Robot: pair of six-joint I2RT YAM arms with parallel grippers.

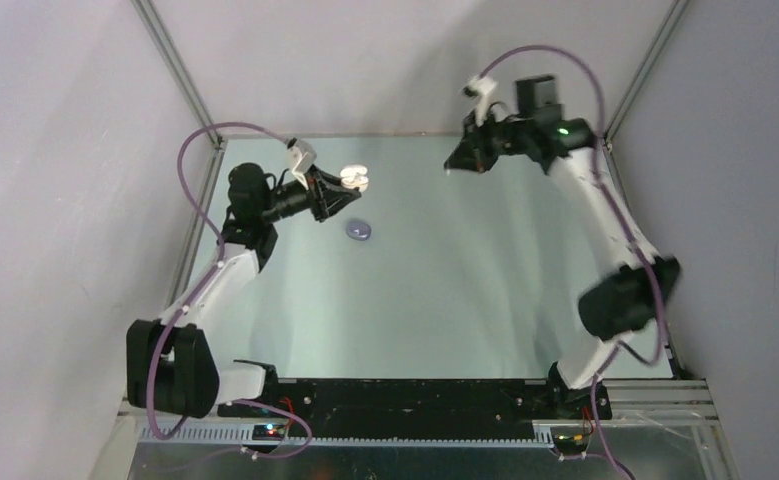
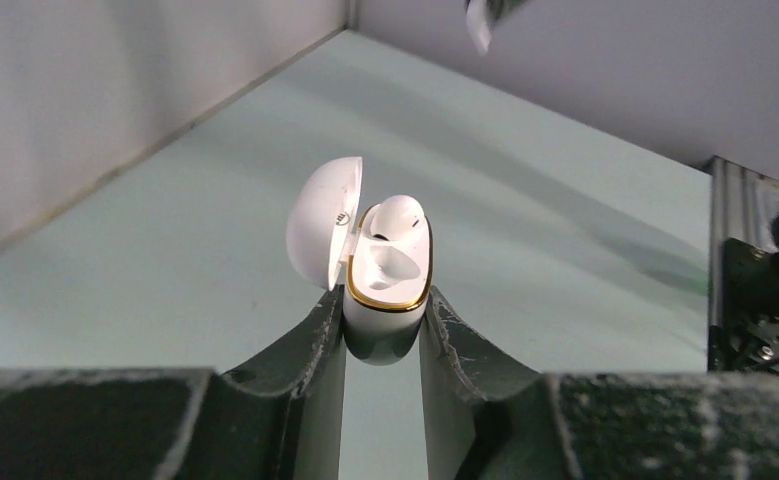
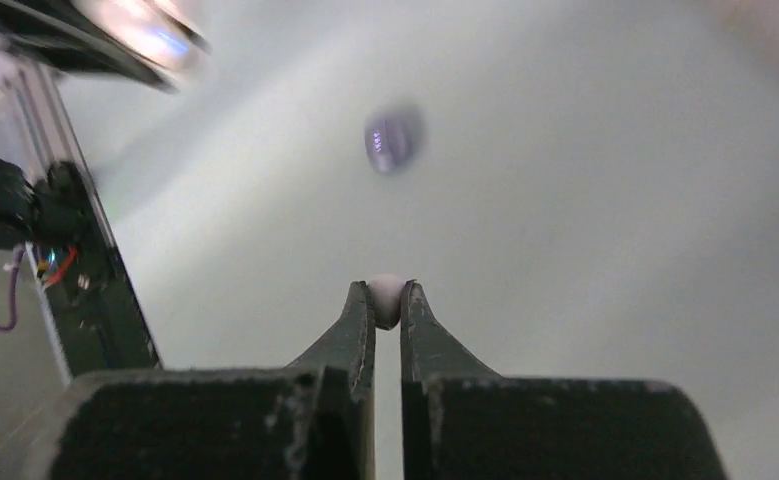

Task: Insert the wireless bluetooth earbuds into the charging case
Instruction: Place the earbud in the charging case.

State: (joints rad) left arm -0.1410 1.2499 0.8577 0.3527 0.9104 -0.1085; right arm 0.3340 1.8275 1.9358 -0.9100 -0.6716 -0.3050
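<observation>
Left of centre over the table (image 1: 465, 300), we hold the white charging case (image 2: 383, 340) in our left gripper (image 2: 385, 300), its fingers pressed against the case's two sides. The lid (image 2: 323, 222) is flipped open to the left. A seated earbud (image 2: 401, 216) fills the farther socket, while the nearer socket (image 2: 390, 262) is bare. Near the case in the overhead view, a small purple object (image 1: 359, 230) lies on the table; we cannot tell whether it is another case or a pair of buds. On the right, well apart from the case and high over the far side, our right gripper (image 3: 386, 300) has its fingers almost together. They pinch a loose white earbud (image 3: 386, 285) at the very tips.

We judge the step in hand to be delivering this second white bud to the open case. The next move calls for swinging our right arm leftward until the bud hangs over the bare socket. We would turn the bud so its stem points down into the hollow, then lower it gently while our left side holds the case steady. We should let go only once it sits flush. Gripped so near the tips, the bud could twist or slip.
</observation>
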